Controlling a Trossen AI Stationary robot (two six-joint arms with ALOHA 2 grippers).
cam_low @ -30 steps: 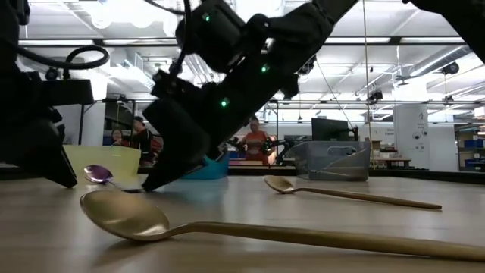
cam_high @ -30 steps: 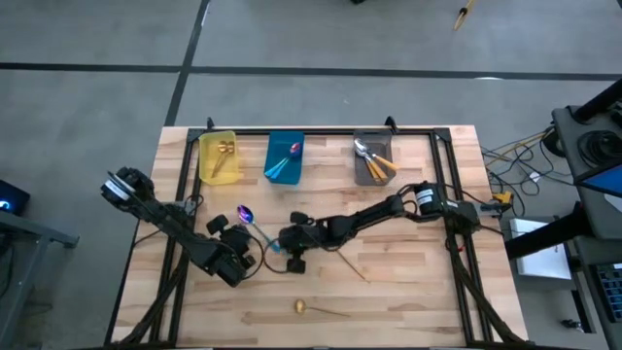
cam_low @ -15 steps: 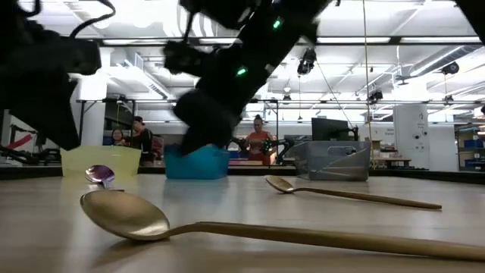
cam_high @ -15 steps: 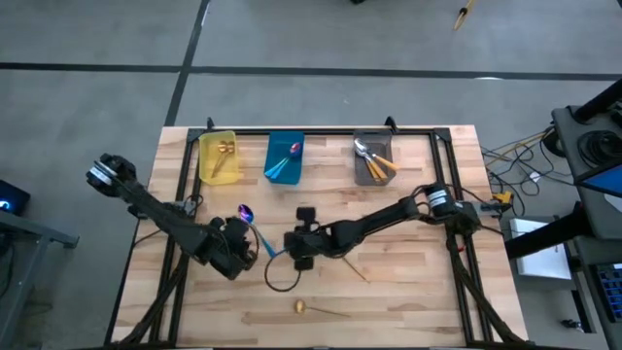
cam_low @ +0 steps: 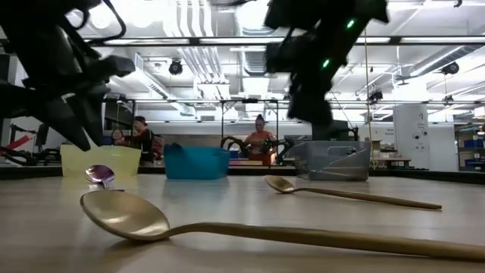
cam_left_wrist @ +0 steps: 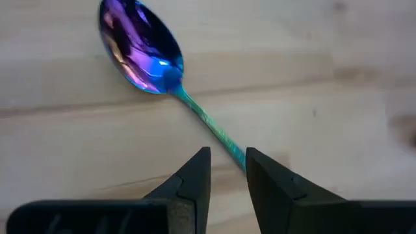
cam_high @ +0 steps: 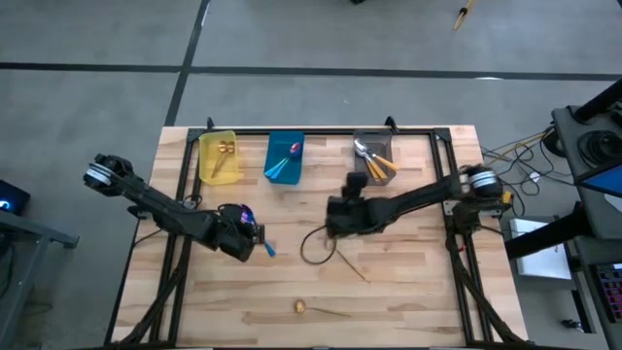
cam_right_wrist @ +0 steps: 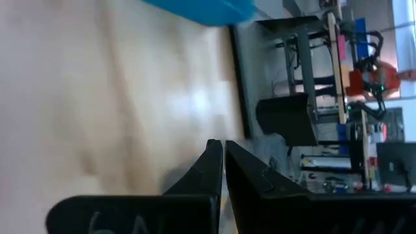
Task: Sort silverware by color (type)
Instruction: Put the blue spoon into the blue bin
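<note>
A purple spoon with a teal handle [cam_left_wrist: 140, 49] lies flat on the wooden table, left of centre [cam_high: 246, 213]. My left gripper [cam_left_wrist: 229, 162] hangs just above its handle, narrowly open, fingers pointing steeply down; the handle's end runs out of sight under one finger. In the low view the left gripper [cam_low: 76, 133] is clear of the spoon's bowl [cam_low: 98, 174]. My right gripper [cam_right_wrist: 223, 156] is shut on nothing, raised above the table's middle [cam_high: 337, 216]. Two gold spoons lie on the table, one near the front edge [cam_high: 301, 306] and one thin one in the middle [cam_high: 350, 264].
Three bins stand in a row at the far edge: yellow [cam_high: 218, 157] with gold spoons, blue [cam_high: 285, 157] with teal-handled spoons, grey [cam_high: 373, 160] with orange-handled ones. A dark cable loop [cam_high: 316, 250] hangs under the right arm. People stand in the room beyond the table.
My right gripper has risen and swung from beside the purple spoon toward the table's right and far side, staying shut. My left gripper has risen, rolled about its own axis and shifted toward the far edge, over the spoon's handle. The purple spoon has turned a little where it lay.
</note>
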